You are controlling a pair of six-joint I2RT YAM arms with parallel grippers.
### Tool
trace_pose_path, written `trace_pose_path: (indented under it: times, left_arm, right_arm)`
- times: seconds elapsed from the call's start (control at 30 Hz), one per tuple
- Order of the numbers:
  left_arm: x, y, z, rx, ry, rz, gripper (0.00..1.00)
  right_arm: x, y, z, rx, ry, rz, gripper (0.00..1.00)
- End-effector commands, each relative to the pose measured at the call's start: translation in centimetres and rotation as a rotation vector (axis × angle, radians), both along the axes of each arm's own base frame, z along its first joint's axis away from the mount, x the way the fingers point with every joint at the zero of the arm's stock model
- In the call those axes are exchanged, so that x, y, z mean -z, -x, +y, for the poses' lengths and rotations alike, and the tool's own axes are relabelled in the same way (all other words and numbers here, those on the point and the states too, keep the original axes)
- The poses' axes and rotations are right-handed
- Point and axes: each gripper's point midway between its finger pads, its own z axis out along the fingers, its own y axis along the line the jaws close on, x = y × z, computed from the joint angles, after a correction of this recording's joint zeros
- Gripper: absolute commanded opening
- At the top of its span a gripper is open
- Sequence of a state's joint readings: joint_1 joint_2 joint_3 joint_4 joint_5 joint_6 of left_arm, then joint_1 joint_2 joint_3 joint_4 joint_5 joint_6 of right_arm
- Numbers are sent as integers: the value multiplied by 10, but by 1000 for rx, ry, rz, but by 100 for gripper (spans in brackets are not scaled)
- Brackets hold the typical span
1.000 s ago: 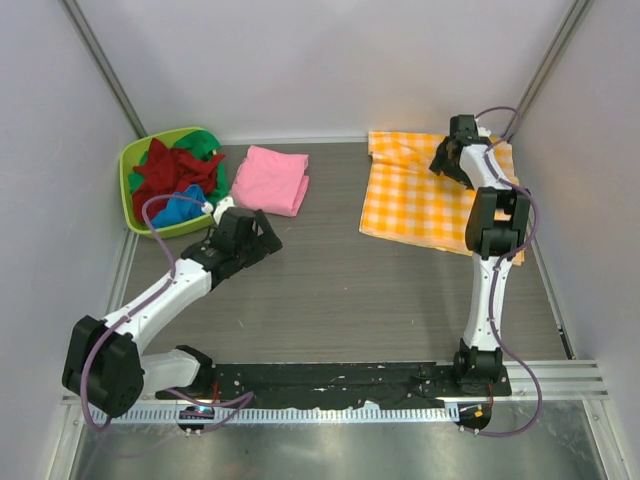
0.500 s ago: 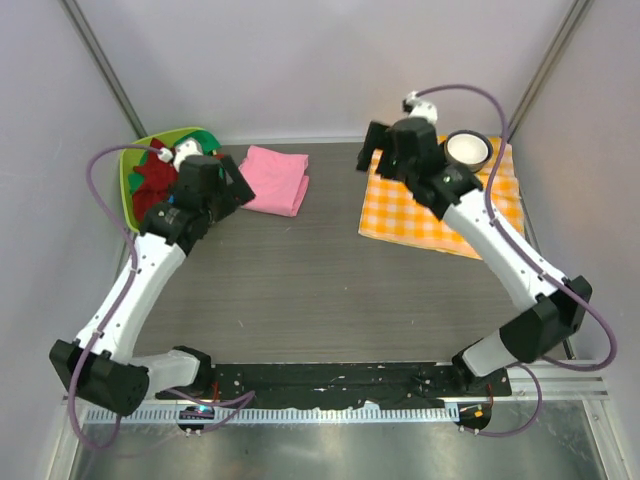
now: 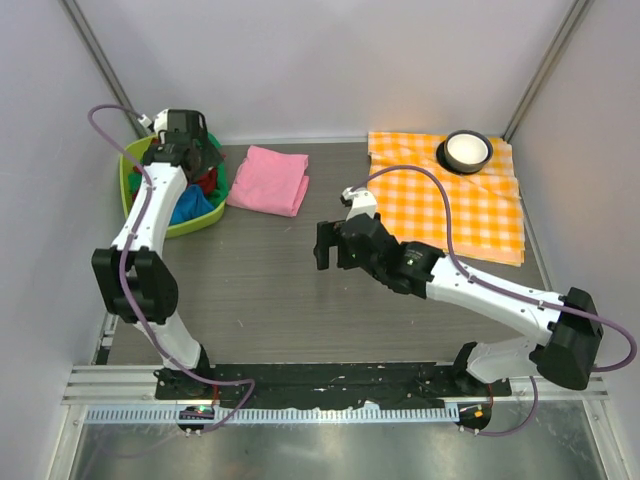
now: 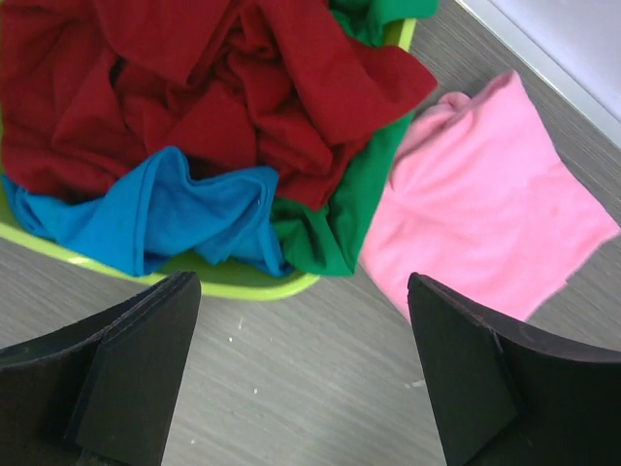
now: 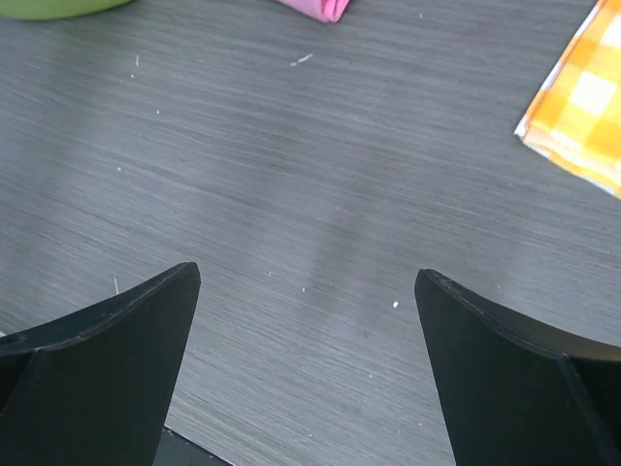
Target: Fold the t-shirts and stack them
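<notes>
Three t-shirts lie crumpled in the lime basin (image 4: 243, 283) at the table's (image 5: 320, 175) 10 o'clock: the red t-shirt (image 4: 194, 87) on top, with the blue t-shirt (image 4: 165, 218) and green t-shirt (image 4: 335, 228) under it. The pink t-shirt (image 4: 475, 214) lies folded at the basin's 3 o'clock. Your left gripper (image 4: 301, 291) hangs over the basin, jaws spread wide, holding nothing. Your right gripper (image 5: 309, 277) hovers mid-table, equally wide and empty. The checked cloth (image 3: 450, 200) and a bowl (image 3: 466, 150) sit at 2 o'clock.
</notes>
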State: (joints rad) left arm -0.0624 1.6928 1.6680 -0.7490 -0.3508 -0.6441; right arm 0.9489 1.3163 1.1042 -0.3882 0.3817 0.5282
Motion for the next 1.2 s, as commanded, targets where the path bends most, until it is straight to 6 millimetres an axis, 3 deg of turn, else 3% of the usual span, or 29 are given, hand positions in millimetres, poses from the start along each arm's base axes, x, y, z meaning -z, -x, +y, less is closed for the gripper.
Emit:
trace_pose_path:
  times: [0.0, 0.13, 0.23, 0.3, 0.5, 0.67, 0.8, 1.03, 1.13, 1.17]
  left_arm:
    - [-1, -22, 23, -100, -51, -25, 91]
    - [26, -29, 44, -202, -32, 31, 84]
    - [45, -33, 47, -223, -40, 67, 82]
    - [59, -33, 67, -265, -41, 97, 80]
    - [89, -32, 68, -267, -30, 147, 70]
    - [103, -31, 69, -254, -37, 178, 53]
    - [111, -29, 67, -241, -38, 201, 0]
    - [97, -14, 60, -233, -2, 161, 0]
    - [56, -4, 55, -242, 42, 31, 0]
    - [23, 4, 51, -238, 62, -54, 0]
  right_arm:
    - [-1, 3, -1, 36, -77, -36, 100]
    - [15, 11, -4, 22, -60, -16, 100]
    - [22, 12, -7, 21, -44, -14, 100]
    - [24, 12, -7, 16, -39, -14, 100]
    - [31, 11, -5, 11, -24, -9, 100]
    - [34, 9, 0, 9, -22, 1, 100]
    - [38, 9, -1, 16, -18, 6, 100]
    - [32, 13, 0, 17, -57, 4, 100]
    - [31, 16, 1, 12, -69, 9, 100]
    - [31, 18, 0, 6, -73, 8, 100]
